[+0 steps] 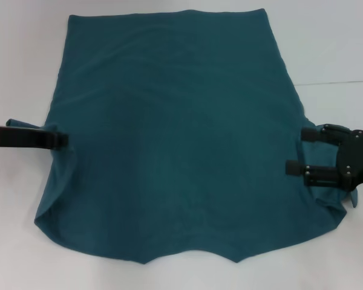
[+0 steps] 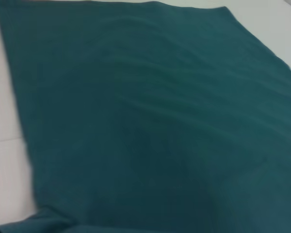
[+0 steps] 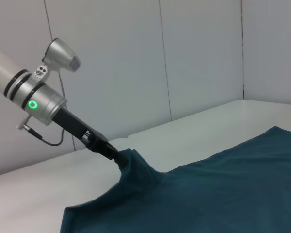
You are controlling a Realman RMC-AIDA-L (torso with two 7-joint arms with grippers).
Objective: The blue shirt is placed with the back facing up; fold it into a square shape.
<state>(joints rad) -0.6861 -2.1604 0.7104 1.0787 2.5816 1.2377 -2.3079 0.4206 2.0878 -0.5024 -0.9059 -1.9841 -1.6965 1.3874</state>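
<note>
Nearest you, the blue shirt (image 1: 175, 139) lay plain side up, filling the frame's centre on the white table (image 1: 339, 48). Your left gripper (image 1: 63, 141) at mid-left pinched its sleeve edge; your right gripper (image 1: 297, 151) at mid-right stood parted across the opposite edge. You would probably have folded best by lifting both sides evenly.

1. The big short-sleeved cotton blue shirt (image 1: 175, 151) is a deep teal-blue all over, plain, no print showing on the side facing up.
2. The smooth flat bench (image 1: 339, 54) under it is plain white, no pattern.
3. The left gripper (image 1: 60, 140) is black; the arm behind it is silver-grey with a small glowing green ring.
4. The right gripper (image 1: 293, 151) is matte black too.
5. The panelled wall (image 3: 184, 58) behind is pale grey-white.
</note>
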